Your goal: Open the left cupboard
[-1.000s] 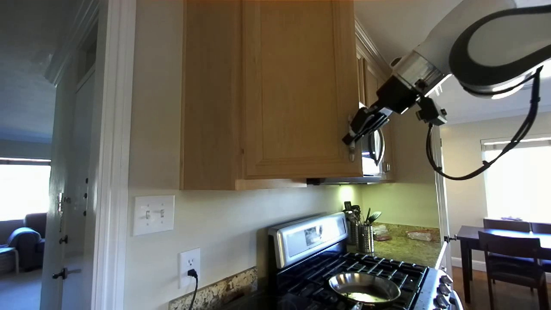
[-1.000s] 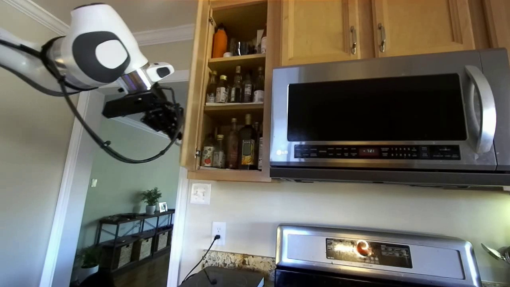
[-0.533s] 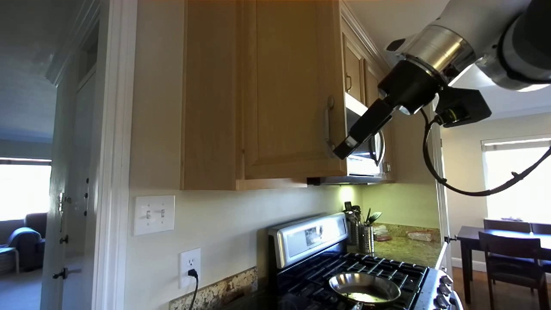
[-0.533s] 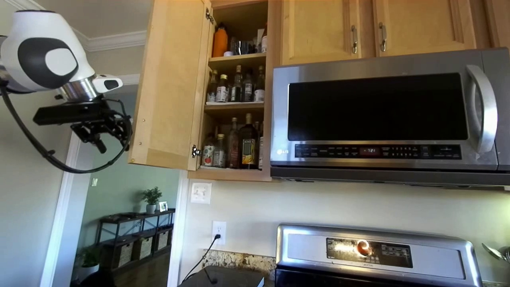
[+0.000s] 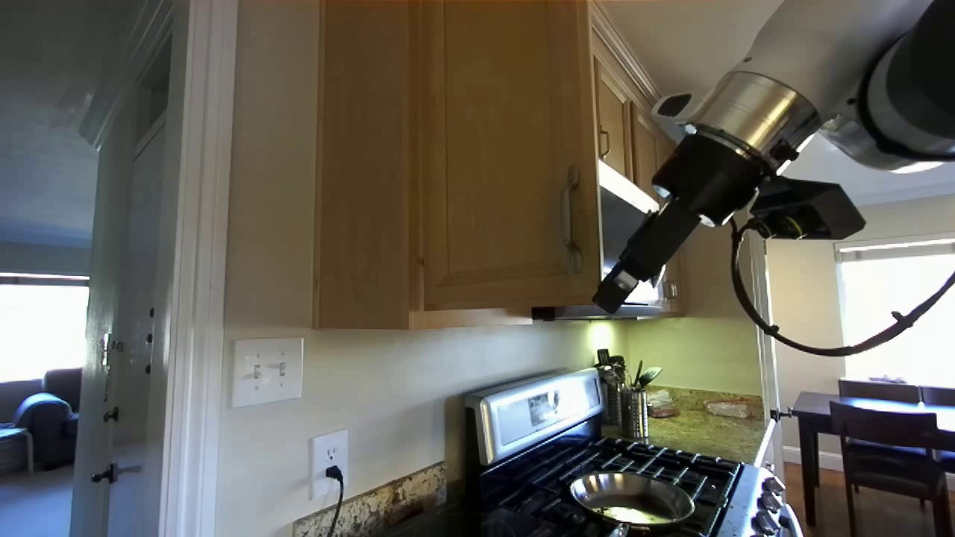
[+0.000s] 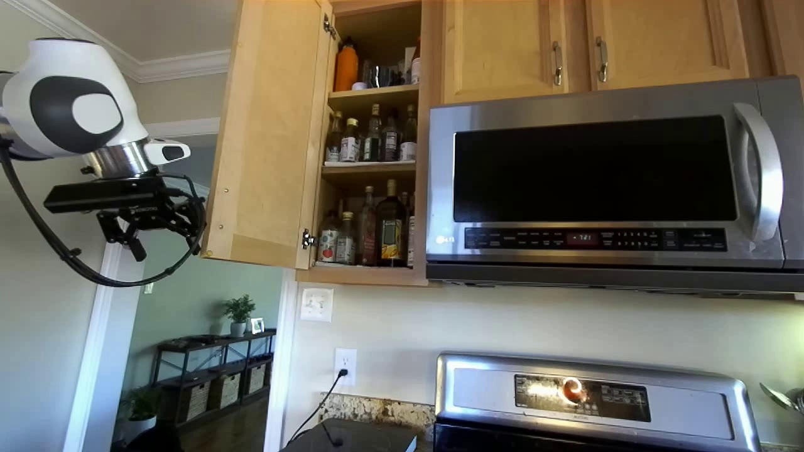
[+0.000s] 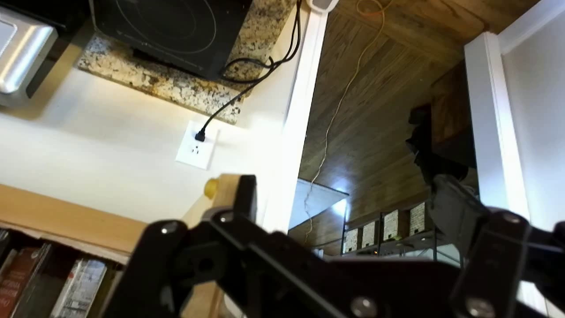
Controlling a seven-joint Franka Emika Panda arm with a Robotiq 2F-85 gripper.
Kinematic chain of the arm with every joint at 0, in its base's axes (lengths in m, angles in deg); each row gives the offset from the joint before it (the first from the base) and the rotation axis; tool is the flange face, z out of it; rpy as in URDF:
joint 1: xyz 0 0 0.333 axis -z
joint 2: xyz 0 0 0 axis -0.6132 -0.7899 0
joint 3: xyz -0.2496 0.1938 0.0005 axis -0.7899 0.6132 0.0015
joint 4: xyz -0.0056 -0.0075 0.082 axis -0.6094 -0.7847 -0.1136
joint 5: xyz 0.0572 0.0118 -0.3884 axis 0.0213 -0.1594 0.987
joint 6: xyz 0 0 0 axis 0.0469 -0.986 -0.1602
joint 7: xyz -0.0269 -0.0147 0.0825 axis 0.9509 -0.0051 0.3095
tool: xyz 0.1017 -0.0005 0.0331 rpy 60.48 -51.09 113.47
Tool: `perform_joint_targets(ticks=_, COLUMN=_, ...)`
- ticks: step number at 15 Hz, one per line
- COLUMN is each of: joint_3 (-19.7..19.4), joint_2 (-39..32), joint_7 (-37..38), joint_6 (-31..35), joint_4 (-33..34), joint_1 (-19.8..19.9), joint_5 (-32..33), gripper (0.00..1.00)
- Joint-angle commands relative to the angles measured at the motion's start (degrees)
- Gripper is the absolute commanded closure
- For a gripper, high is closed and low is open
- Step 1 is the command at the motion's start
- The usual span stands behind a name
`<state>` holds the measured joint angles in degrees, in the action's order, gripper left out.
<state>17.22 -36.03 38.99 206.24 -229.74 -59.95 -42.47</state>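
Observation:
The left cupboard (image 6: pixel 364 164) stands wide open in an exterior view, its shelves holding bottles. Its tall oak door (image 6: pixel 270 138) is swung out to the side, and an exterior view shows the panelled outer face (image 5: pixel 507 149) with a metal handle (image 5: pixel 568 220). Beside the door's free edge, low down, hangs my gripper (image 5: pixel 613 292), apart from the handle. In the wrist view the gripper (image 7: pixel 346 198) is spread wide with nothing between its fingers. The cupboard's lower edge (image 7: pixel 66 216) appears at lower left there; the handle is hidden in that view.
A steel microwave (image 6: pixel 590 176) is mounted right of the cupboard, under shorter oak doors (image 6: pixel 502 50). Below are the stove (image 5: pixel 537 418) with a pan (image 5: pixel 630 498) and a cooktop (image 7: pixel 167 31) with its cord. A doorway opens behind the arm.
A second ago the gripper was at the handle and the door stood less far out. The door has swung wider; the gripper has opened, come off the handle and moved down and away.

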Motion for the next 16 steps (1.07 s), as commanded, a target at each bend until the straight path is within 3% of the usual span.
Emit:
perform_joint_targets(ticks=1, joint_3=-3.28, joint_2=-1.47, joint_7=-5.00, joint_6=-7.19, joint_4=0.16, joint_1=-3.23, joint_5=-3.17, gripper=0.00)
perform_joint_targets(ticks=7, joint_3=-1.96, joint_2=-6.15, joint_7=-1.86, joint_6=-13.14, joint_4=-0.11, joint_1=4.61, joint_5=-0.24, gripper=0.00)
perform_joint_targets(ticks=16, joint_3=-2.93, joint_2=-14.85, joint_7=4.36, joint_6=-13.34, joint_4=1.08, joint_1=15.67, joint_5=2.35, gripper=0.00)
